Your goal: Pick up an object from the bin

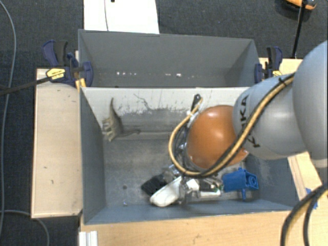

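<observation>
The gripper (192, 187) is low by the bin's (97, 152) front wall, maybe touching a white lump (164, 197) (1 blue toy (240, 181) beside it). Open or closed? I cannot tell. There is room on the left.

dark grey carpet floor (31, 14) all round, black cables (299, 29) trailing across it.

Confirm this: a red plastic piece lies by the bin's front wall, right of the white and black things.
Not red: the plastic piece is blue. The camera view shows it by the front wall of the bin, right of the white thing and black thing.
</observation>
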Controlling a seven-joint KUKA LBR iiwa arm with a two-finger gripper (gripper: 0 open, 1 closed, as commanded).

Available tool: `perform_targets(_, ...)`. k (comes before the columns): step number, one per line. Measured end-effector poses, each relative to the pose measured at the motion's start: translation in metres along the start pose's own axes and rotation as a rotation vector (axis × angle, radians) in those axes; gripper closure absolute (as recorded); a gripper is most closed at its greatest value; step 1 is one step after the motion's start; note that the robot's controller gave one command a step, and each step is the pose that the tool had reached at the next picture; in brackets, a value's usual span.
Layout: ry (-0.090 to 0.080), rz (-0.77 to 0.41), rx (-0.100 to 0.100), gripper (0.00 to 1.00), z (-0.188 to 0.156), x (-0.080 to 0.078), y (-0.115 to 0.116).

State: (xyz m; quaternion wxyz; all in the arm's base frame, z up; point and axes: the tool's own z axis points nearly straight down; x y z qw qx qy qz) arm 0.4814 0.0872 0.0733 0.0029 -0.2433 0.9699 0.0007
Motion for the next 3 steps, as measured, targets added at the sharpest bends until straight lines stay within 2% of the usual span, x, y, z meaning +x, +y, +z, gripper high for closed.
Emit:
perform_targets(1, 0.006, 0.001, -0.002, 1.00, -0.010, 0.001, 0.001)
perform_targets(3, 0.007, 0.002, -0.001, 1.00, -0.039, 0.001, 0.001)
